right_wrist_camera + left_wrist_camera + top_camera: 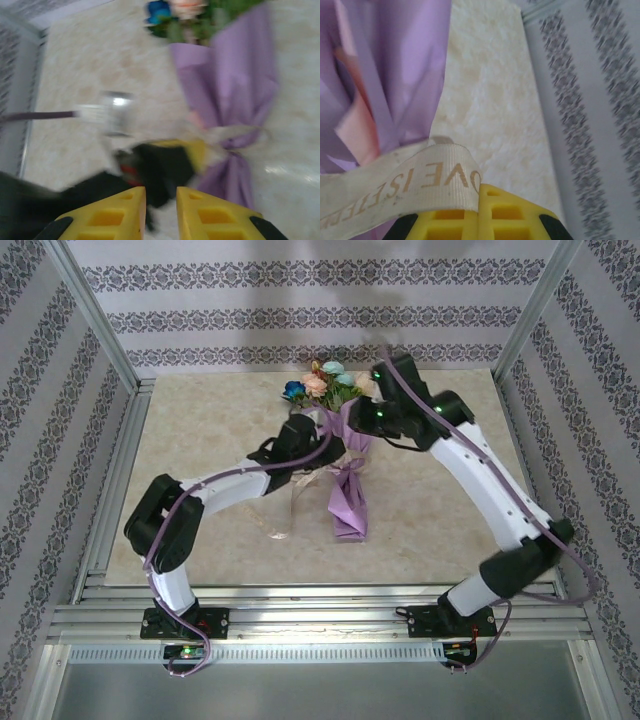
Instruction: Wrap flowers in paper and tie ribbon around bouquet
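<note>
Lilac paper-cone bouquet [348, 465] lies at the centre of the beige marbled table [200, 440], with its pink, peach and blue flowers [322, 385] toward 12 o'clock. Left gripper [478, 207] sits at its 9 o'clock, clamped on the cream-beige printed ribbon [395, 185], which bands the cinched waist. Right gripper [161, 192] is at 2 o'clock, jaws narrowly apart and empty.

The paper [410, 60] is thin, matt and creased. The ribbon [420, 180] is woven cloth, matt, with printed lettering. The bench [490, 100] looks smooth, faintly glossy, marbled. The left gripper [479, 220] is yellow moulded plastic.
</note>
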### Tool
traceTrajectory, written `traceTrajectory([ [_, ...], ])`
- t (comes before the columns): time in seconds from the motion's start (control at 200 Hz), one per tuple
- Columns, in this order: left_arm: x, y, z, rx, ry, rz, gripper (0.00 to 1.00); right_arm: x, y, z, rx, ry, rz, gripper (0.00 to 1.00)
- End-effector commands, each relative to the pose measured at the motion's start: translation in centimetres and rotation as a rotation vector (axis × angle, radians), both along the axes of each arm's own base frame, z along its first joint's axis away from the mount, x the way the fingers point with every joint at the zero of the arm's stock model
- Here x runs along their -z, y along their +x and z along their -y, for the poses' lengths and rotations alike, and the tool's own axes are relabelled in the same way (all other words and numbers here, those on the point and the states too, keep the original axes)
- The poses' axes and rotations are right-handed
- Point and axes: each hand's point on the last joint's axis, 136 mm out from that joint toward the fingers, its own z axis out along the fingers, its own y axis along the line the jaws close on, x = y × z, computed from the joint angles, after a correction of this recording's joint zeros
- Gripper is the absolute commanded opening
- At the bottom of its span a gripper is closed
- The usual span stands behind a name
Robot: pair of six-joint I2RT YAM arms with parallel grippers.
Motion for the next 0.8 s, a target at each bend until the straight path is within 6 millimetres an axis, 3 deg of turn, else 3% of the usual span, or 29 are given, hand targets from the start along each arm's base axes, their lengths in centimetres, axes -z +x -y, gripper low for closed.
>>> traceTrajectory([
  [0.0,-1.3,-0.2,-0.6,-0.002,-0.178,-0.148,0.00,0.9,0.6,2.3,0.198,0.033,0.027,0.22],
  [0.1,-1.2,0.4,-1.7,-0.020,-0.232,-0.219,0.00,4.1,-0.9,1.4,0.186,0.053,-0.059,0.18],
  [0.205,-0.4,1.0,-2.6,-0.035,-0.271,-0.305,0.00,7.1,-2.5,-1.5,0.143,0.042,-0.120,0.18],
  [0.315,0.1,1.7,-3.2,-0.033,-0.326,-0.385,0.00,10.5,-3.8,-5.3,0.099,0.011,-0.161,0.23],
  [0.385,0.5,2.2,-3.7,-0.035,-0.335,-0.424,0.00,12.6,-4.1,-7.6,0.104,0.018,-0.180,0.34],
  [0.47,0.9,2.9,-4.3,-0.040,-0.361,-0.463,0.00,14.9,-4.1,-10.5,0.121,0.065,-0.203,0.38],
  [0.584,1.7,4.0,-5.2,-0.061,-0.428,-0.527,0.00,17.5,-3.6,-12.6,0.192,0.053,-0.210,0.46],
  [0.799,2.6,5.5,-6.6,-0.092,-0.509,-0.639,0.00,22.1,-1.9,-13.7,0.313,0.011,-0.221,0.53],
])
